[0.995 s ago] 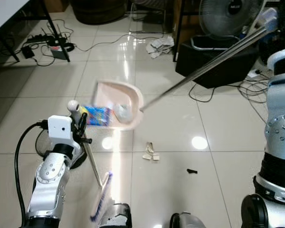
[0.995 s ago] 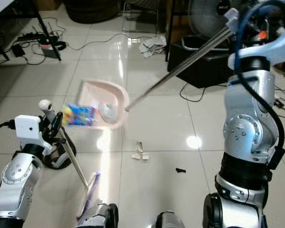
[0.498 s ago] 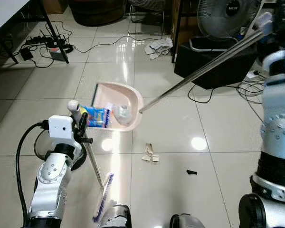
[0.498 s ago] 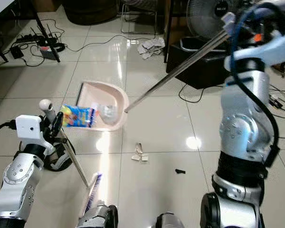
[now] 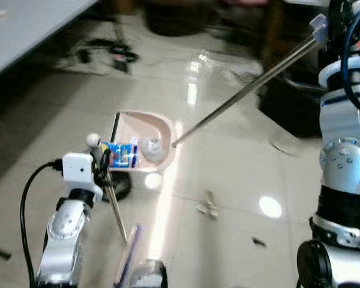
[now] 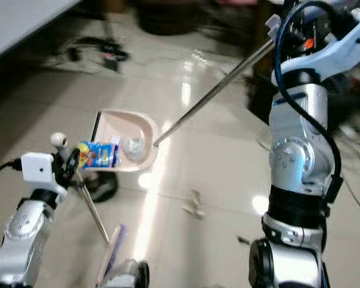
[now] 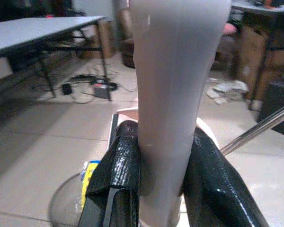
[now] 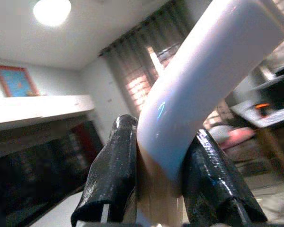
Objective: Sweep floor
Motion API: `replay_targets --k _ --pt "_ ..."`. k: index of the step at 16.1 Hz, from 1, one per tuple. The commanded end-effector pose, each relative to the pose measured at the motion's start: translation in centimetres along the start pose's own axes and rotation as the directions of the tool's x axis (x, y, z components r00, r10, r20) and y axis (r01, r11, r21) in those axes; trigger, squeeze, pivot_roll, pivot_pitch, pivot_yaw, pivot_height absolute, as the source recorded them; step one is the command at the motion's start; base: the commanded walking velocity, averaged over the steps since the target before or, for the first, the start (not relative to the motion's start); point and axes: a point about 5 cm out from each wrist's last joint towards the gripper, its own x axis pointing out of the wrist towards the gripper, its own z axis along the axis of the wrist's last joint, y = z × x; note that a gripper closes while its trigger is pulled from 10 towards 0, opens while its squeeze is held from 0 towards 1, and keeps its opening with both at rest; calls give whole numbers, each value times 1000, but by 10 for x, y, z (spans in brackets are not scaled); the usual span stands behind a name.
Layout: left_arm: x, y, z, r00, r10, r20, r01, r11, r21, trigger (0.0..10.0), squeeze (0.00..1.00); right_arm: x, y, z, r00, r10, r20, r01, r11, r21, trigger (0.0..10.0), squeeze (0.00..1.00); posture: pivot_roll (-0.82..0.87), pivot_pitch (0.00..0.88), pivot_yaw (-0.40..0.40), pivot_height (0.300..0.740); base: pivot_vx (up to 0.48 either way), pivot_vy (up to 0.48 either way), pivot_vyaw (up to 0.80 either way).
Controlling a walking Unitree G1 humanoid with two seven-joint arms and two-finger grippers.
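The left gripper [image 7: 163, 179] is closed around the broom handle [image 5: 114, 207], whose brush [image 5: 127, 264] lies near the robot's feet, while the right gripper [image 8: 163, 175] clamps the long dustpan handle [image 5: 246, 87], and the scraps [image 5: 209, 205] lie to the right of brush and dustpan [image 5: 145, 150].

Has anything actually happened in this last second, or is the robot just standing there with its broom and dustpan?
Mostly the camera swung: the whole floor view shifted and blurred, so the robot is turning. Nothing was taken or let go. The left tool still grips the broom handle, the right tool still grips the dustpan's long handle. The pink dustpan still holds the blue packet and a crumpled wrapper; the paper scrap still lies unswept.
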Motion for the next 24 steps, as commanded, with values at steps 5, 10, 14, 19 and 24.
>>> replay_targets --k 5,10,14,19,24 --pt "3 2 8 999 3 46 -4 1000 29 10000 0 3 -1 9 997 -21 71 18 999 46 10000 0 0 37 45 740 322 0 160" --pt "5 0 7 999 -2 47 1 1000 30 10000 0 -1 -6 -1 999 -30 21 29 999 20 10000 0 1 39 44 740 321 0 0" --pt "5 0 7 999 -1 47 -1 1000 27 10000 0 -3 -6 -5 1000 -22 7 22 1000 5 10000 0 2 39 44 740 322 0 0" --pt "5 1 6 999 7 48 -8 1000 28 10000 0 -4 -7 -8 1000 -24 -2 24 999 23 10000 0 7 37 36 740 322 0 766" --pt "7 -1 8 998 -2 56 1 1000 28 10000 0 -7 -13 -8 998 -65 18 64 996 65 10000 0 8 36 44 740 323 0 160"
